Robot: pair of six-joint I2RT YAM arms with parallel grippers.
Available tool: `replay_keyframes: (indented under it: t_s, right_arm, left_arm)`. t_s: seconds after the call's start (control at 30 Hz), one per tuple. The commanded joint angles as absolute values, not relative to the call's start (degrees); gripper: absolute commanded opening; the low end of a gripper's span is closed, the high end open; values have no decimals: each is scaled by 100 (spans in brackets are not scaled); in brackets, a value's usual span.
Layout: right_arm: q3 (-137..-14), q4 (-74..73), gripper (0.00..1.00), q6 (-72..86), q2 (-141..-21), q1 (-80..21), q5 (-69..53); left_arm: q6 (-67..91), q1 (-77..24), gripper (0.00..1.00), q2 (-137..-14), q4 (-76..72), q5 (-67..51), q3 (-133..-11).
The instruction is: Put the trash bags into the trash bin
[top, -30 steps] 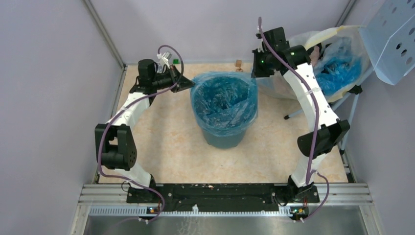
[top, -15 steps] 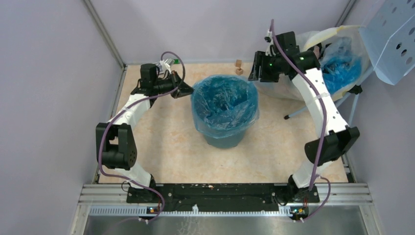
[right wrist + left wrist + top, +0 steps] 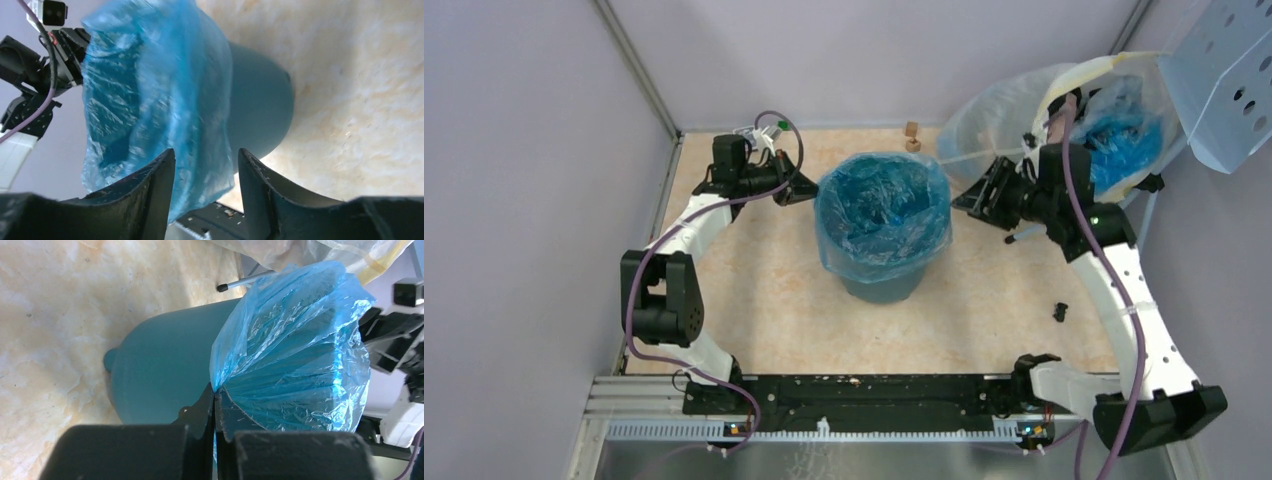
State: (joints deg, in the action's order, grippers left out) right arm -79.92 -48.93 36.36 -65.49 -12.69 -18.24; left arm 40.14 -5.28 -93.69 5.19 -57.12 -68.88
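Since the trash bag (image 3: 882, 215) is already down inside the bin (image 3: 882, 287) with its mouth turned out over the rim, I'd call this the tidy-the-lining stage, not the dropping-in stage. The bin stands upright on the table (image 3: 764, 300), and the bag's edge hangs partway down the outside of the bin all round. On the bin's left side, the left gripper (image 3: 809, 190) has its fingers pressed together on a pinch of that edge. The wrist view shows the film fanning out in pleats from the pinch. My guess is it's anchoring that side so the thin plastic can't slip back into the bin while the opposite side gets handled. The right gripper (image 3: 976, 197) sits just beside the bin's right side with its fingers apart and nothing between them, aimed at the overhang. From its own camera the bag lines up with the gap, so it looks set to grab that edge, though I don't see it touching yet. Behind the bin to the right there's a big white sack (image 3: 994, 120) with more blue plastic (image 3: 1124, 145) bunched inside. That film looks crinkly and flimsy, so I'd pull gently.
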Motion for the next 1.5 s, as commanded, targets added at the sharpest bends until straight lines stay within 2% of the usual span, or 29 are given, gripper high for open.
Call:
replay_keyframes:
  t_s: [0.0, 0.23, 0.47, 0.9, 1.03, 1.2, 1.47]
  right_arm:
    - [-6638, -3468, 51, 4917, -5697, -1204, -2414]
    - [-5251, -2480, 58, 5826, -4600, -1203, -2425]
    - [-4317, -1718, 52, 6535, -3998, -1178, -2450]
    - [-3476, -188, 44, 7629, -4103, -1125, -3040]
    - [-3350, 332, 34, 7879, -4217, -1125, -3078]
    - [-3494, 243, 0, 7853, -4415, -1125, -3151]
    - [-3642, -897, 0, 7061, -4493, -1101, -2816]
  left_arm:
    - [3962, -514, 0, -9157, 442, -5751, -6763]
    - [4047, -519, 0, -9093, 410, -5758, -6698]
    - [4231, -519, 0, -9109, 230, -5765, -6688]
    - [4439, -519, 0, -9182, 93, -5831, -6738]
    - [4478, -524, 0, -9200, 61, -5865, -6713]
    - [4475, -527, 0, -9185, 77, -5849, -6707]
    - [4388, -527, 0, -9179, 193, -5788, -6750]
